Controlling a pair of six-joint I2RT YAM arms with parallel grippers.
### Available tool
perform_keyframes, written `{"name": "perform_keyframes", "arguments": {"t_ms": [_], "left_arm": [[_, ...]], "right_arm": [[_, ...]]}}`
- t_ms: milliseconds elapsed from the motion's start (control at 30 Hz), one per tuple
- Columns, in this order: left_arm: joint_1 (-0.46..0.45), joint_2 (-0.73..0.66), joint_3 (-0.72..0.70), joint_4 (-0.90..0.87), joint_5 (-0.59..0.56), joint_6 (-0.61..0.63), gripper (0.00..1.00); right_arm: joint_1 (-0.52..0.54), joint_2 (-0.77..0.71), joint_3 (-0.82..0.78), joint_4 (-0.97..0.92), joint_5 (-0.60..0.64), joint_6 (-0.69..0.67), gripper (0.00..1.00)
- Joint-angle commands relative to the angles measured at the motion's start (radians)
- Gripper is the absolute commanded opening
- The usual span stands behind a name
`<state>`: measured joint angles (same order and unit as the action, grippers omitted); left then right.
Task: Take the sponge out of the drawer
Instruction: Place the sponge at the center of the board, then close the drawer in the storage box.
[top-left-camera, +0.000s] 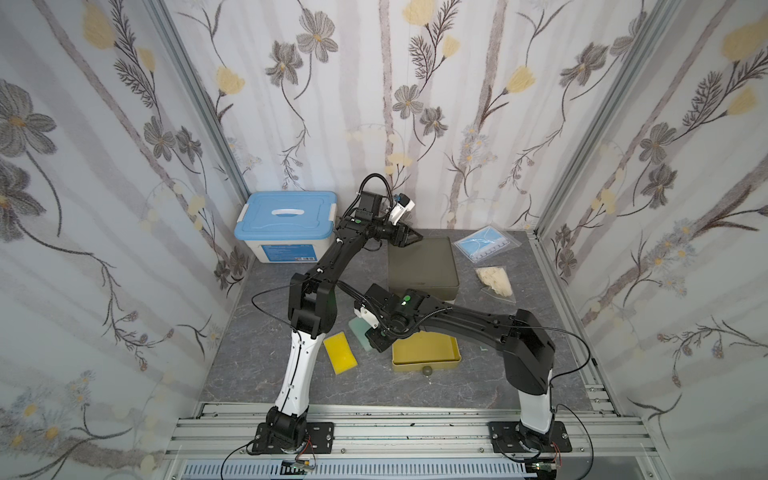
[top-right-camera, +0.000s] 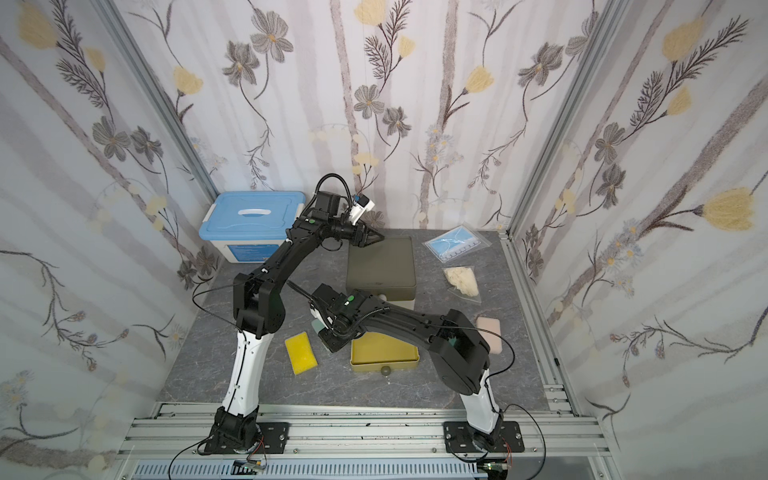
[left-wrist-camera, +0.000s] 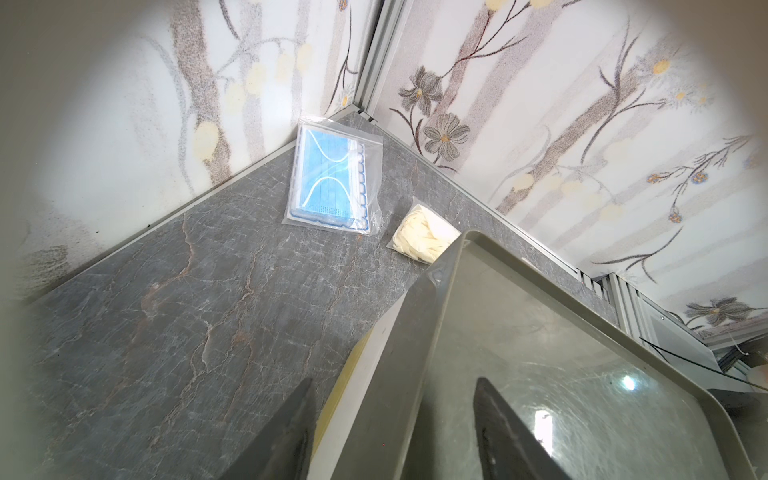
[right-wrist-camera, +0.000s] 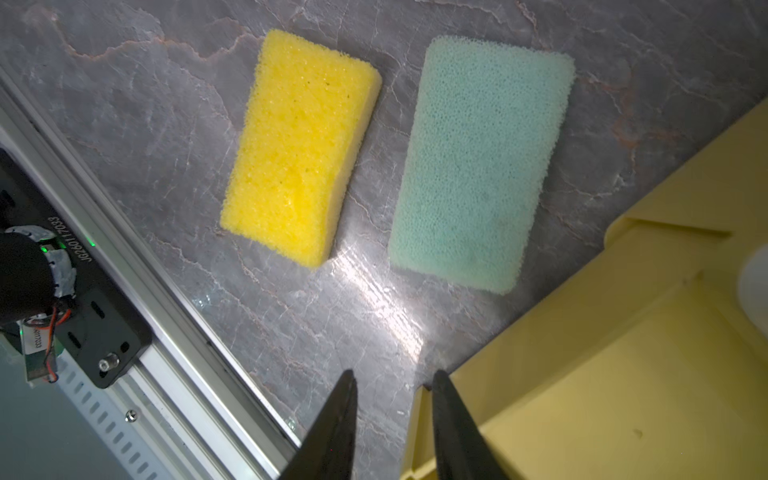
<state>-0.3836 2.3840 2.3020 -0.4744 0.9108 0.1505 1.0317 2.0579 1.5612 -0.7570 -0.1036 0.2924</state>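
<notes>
The yellow drawer (top-left-camera: 424, 365) (top-right-camera: 384, 362) (right-wrist-camera: 623, 374) stands pulled out of the olive cabinet (top-left-camera: 422, 266) (left-wrist-camera: 540, 353). Its visible inside holds nothing, and my right arm hides its back. A green sponge (right-wrist-camera: 478, 166) (top-left-camera: 358, 330) lies flat on the table just left of the drawer. A yellow sponge (right-wrist-camera: 299, 145) (top-left-camera: 340, 353) (top-right-camera: 301, 353) lies further left. My right gripper (right-wrist-camera: 395, 374) (top-left-camera: 376, 343) hovers by the drawer's left front corner, open with a narrow empty gap. My left gripper (left-wrist-camera: 395, 380) (top-left-camera: 409, 239) is open at the cabinet's far left edge.
A pink sponge (top-right-camera: 490, 332) lies right of the drawer, behind my right arm. A blue-lidded box (top-left-camera: 286, 224) stands at the back left. A bag of masks (top-left-camera: 484, 245) (left-wrist-camera: 328, 183) and a bag of pale gloves (top-left-camera: 494, 280) (left-wrist-camera: 424, 237) lie right of the cabinet.
</notes>
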Motion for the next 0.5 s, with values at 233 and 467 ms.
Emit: {"name": "perform_keyframes", "arguments": {"t_ms": [233, 467], "left_arm": [[0.000, 0.022, -0.007, -0.170, -0.006, -0.001, 0.61], [0.002, 0.027, -0.007, -0.158, -0.001, -0.008, 0.61]], "right_arm": [[0.054, -0.309, -0.310, 0.038, 0.073, 0.116, 0.00], [0.077, -0.452, -0.535, 0.146, 0.095, 0.242, 0.00]]}}
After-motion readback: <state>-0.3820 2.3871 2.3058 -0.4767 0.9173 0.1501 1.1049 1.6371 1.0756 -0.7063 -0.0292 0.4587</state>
